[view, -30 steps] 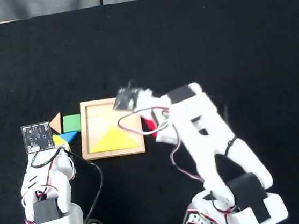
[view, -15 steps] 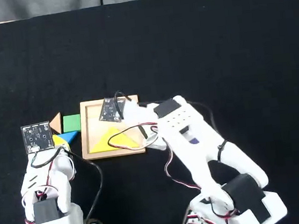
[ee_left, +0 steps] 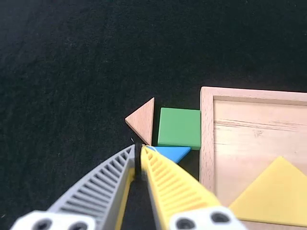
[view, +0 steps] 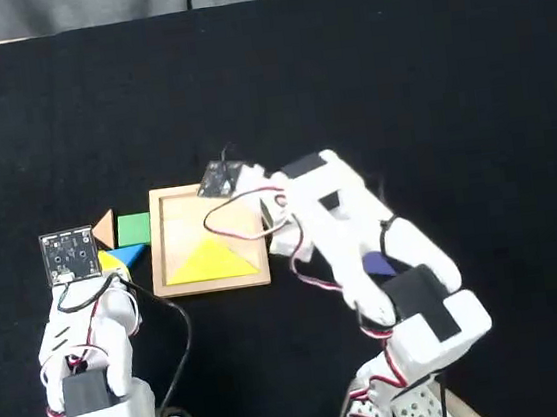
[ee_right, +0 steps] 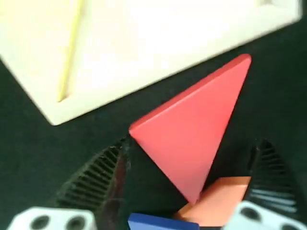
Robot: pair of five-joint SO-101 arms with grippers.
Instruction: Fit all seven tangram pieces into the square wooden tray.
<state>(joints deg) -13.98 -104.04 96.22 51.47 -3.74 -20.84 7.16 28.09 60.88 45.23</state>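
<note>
Right arm (view: 356, 225) folded back, right tool (ee_right: 192, 143) spread astride red triangle (ee_right: 192, 115)

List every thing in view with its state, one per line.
Tray, holding one piece.
Yellow triangle, flat in tray.
Green square, flat outside tray.
Tan triangle, flat outside tray.
Blue triangle, outside tray.
Red triangle, outside tray, between right jaws.
Left jaws, shut.
Right jaws, open.
</note>
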